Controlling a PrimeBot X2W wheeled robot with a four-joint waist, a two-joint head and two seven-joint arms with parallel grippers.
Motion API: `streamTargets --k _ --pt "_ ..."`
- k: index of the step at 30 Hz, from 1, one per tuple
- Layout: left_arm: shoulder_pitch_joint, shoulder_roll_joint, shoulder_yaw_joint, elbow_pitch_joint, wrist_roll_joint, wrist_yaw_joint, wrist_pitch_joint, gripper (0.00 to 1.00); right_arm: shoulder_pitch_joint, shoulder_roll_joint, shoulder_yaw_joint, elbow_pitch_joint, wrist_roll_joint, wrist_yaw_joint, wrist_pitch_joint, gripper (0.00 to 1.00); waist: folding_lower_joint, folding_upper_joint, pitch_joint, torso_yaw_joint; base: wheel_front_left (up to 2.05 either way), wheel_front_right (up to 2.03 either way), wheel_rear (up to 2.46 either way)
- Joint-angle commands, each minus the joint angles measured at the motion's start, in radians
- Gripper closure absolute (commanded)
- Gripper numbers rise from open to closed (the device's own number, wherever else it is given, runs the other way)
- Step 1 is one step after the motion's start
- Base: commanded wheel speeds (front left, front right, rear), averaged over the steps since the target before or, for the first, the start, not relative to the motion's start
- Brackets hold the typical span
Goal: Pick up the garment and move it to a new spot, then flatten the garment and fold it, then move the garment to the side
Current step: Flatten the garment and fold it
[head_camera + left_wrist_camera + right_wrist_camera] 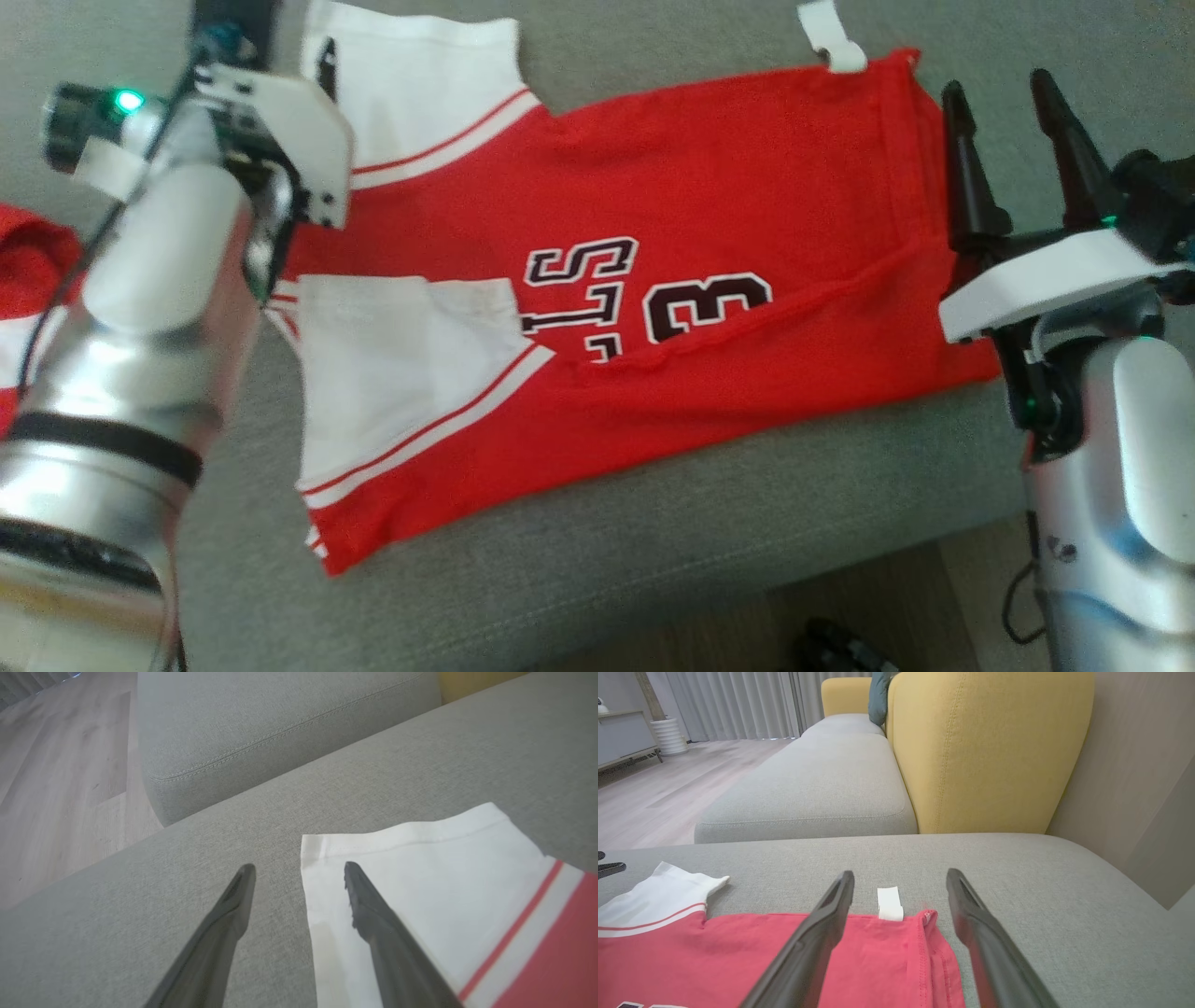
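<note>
A red garment (700, 187) with white sleeves and dark lettering lies spread on the grey sofa seat (653, 541). Its near sleeve (401, 373) is turned in over the red front. My left gripper (301, 867) is open above the corner of the far white sleeve (420, 882), with one finger over the cloth and the other over bare cushion. My right gripper (997, 84) hovers open at the garment's hem on the right, holding nothing. In the right wrist view the right gripper (900, 873) frames the hem corner (927, 919) and a white tag (890, 903).
Another red and white cloth (28, 261) lies at the far left. The seat's front edge drops to wooden floor (747, 616), where a dark object (840, 649) sits. A yellow backrest (985, 751) and a second grey cushion (280, 728) stand beyond the garment.
</note>
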Motion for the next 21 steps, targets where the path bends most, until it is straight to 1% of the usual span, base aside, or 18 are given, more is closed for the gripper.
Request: streamTargets --k 1,7,11,15,18,19,20,21 --pt "-0.065 0.033 0.023 0.003 0.007 -0.01 -0.002 0.0 -0.025 0.007 0.026 -0.043 -0.002 -0.001 -0.012 0.0 -0.0001 0.0 0.045 -0.046 0.0 0.0 0.0" --pt "-0.156 0.044 0.008 0.149 0.015 -0.056 -0.006 0.0 -0.04 0.018 0.056 -0.059 -0.003 -0.001 -0.018 0.0 -0.0001 0.0 0.078 -0.082 0.0 0.0 0.0" --pt "-0.193 0.049 0.002 0.217 0.018 -0.067 -0.025 0.0 -0.043 0.022 0.059 -0.064 -0.004 -0.001 -0.02 0.0 -0.0001 0.0 0.086 -0.092 0.0 0.0 0.0" --pt "-0.214 0.041 -0.003 0.267 0.015 -0.08 -0.042 0.0 -0.042 0.024 0.061 -0.063 -0.008 -0.001 -0.02 0.0 -0.0001 0.0 0.088 -0.098 0.0 0.0 0.0" --pt "-0.221 0.029 -0.006 0.3 0.003 -0.116 -0.037 0.0 -0.043 0.026 0.058 -0.061 -0.01 -0.001 -0.021 0.0 -0.0001 0.0 0.089 -0.1 0.0 0.0 0.0" --pt "-0.222 0.024 -0.006 0.311 -0.003 -0.128 -0.032 0.04 -0.044 0.027 0.055 -0.059 -0.012 -0.001 -0.02 0.0 -0.0001 0.0 0.088 -0.101 0.0 0.0 0.0" --pt "-0.225 0.018 -0.005 0.321 -0.01 -0.141 -0.026 0.67 -0.045 0.027 0.051 -0.057 -0.014 -0.001 -0.018 0.0 -0.0001 0.0 0.089 -0.1 0.0 0.0 0.0" --pt "-0.228 0.013 -0.006 0.327 -0.013 -0.153 -0.024 1.0 -0.046 0.027 0.047 -0.055 -0.017 -0.001 -0.016 0.0 -0.0001 0.0 0.09 -0.098 0.0 0.0 0.0"
